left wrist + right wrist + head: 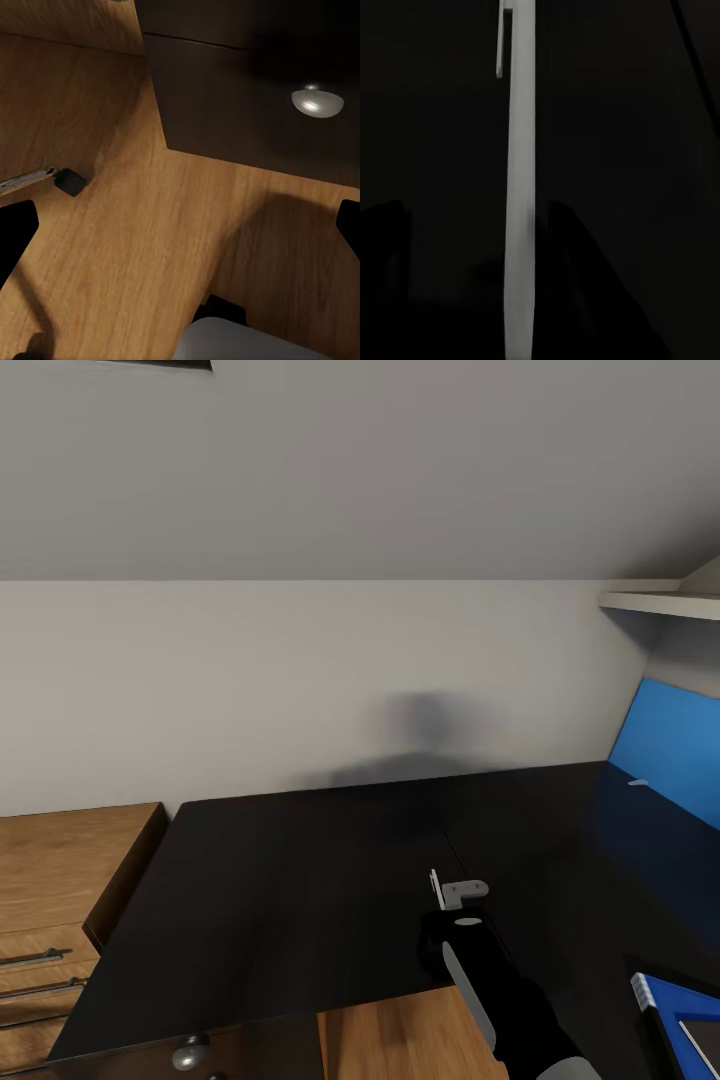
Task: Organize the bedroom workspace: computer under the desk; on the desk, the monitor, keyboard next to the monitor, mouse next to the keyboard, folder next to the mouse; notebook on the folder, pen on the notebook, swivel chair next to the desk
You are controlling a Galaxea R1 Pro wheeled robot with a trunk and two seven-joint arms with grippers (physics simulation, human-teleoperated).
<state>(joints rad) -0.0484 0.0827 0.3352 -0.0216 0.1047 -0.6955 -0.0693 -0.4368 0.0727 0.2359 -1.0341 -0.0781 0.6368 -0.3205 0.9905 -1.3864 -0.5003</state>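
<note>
1. Black counter [300, 900] fills the middle of your head view, its blue back panel [670, 745] at the right edge; most of the top that you can see carries nothing.
2. Your right claw [452, 892] sits low and centre-right in the head view, over the counter's front part. In the right wrist view a thin, light-coloured pen [519, 187] runs straight down the middle of the frame between the dark fingers, but the claw is open around the pen, not pinching it.
3. At the lower right corner of the head view you see the blue folder [668, 1000] lying on the counter, with a grey notebook [703, 1040] on top of it, cut by the frame edge.
4. Your left claw [180, 232] hangs with its fingers spread wide at the two side edges of the left wrist view, holding nothing. Below it are the wood floor [127, 225] and a dark drawer front with a round metal knob [317, 101].
5. A light-wood dresser [60, 900] stands at the lower left of the head view, beside the counter.
6. Judged from this, the folder and notebook steps look done. The pen is not in hand and has yet to go on the notebook.
7. The state of the monitor, keyboard, mouse, computer and chair steps cannot be told from these pictures.
</note>
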